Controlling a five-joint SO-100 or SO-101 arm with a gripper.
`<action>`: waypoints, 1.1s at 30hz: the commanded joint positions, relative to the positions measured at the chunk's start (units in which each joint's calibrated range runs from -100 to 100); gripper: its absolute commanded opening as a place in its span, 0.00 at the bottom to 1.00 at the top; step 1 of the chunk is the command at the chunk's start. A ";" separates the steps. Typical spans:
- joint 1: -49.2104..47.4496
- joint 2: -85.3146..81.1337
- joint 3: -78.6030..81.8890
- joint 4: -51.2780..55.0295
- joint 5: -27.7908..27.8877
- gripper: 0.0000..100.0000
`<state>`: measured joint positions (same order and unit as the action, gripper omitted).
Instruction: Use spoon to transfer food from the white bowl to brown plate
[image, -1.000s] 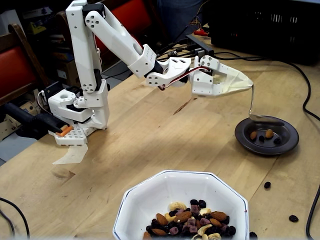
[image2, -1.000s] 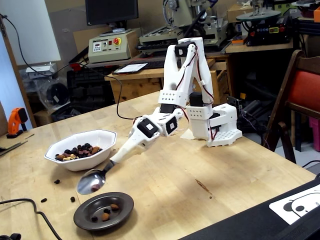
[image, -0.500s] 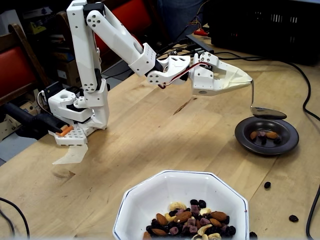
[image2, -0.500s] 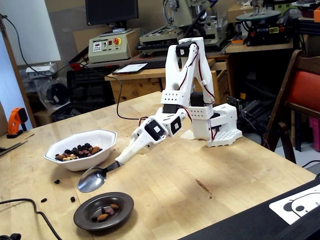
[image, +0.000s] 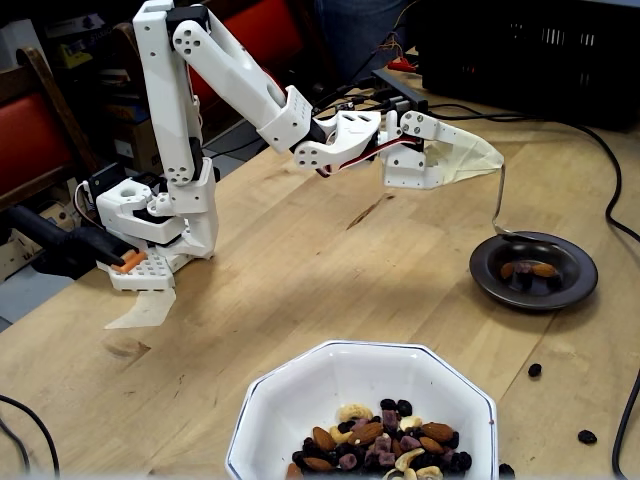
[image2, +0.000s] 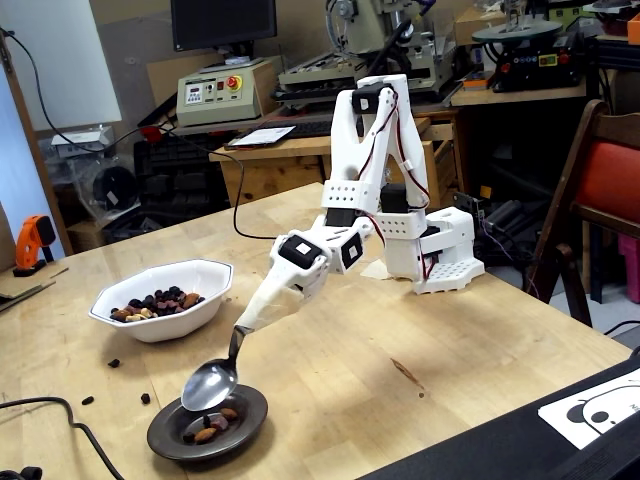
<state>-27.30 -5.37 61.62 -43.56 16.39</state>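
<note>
One arm is seen in both fixed views, reaching from its base toward the plate (image: 533, 270) at the right of the frame. The gripper (image: 470, 160) is wrapped in white; it is closed on the white-wrapped end of the spoon (image2: 209, 384), though the fingers themselves are hidden by the wrapping, so the grip is judged only from the spoon hanging there. One spoon is present. Its handle drops steeply from the gripper (image2: 248, 317), and its oval is tipped over the plate (image2: 208, 422) at the lower left of that frame, its face shown empty.

About four pieces of food (image: 530, 270) are counted on the plate: two almonds and two dark bits, the count being uncertain at this size. One bowl (image: 300, 395) sits at the bottom centre, holding a heap of many nuts and raisins. Three stray dark pieces (image: 535, 370) lie on the table (image: 330, 270) at the lower right.
</note>
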 joint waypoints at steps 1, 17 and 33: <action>-0.03 -8.03 -4.09 -1.50 -5.76 0.03; 7.67 -22.40 -3.12 6.01 -15.09 0.03; 19.08 -22.57 -3.12 12.25 -15.09 0.03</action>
<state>-9.85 -24.52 61.62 -31.35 1.44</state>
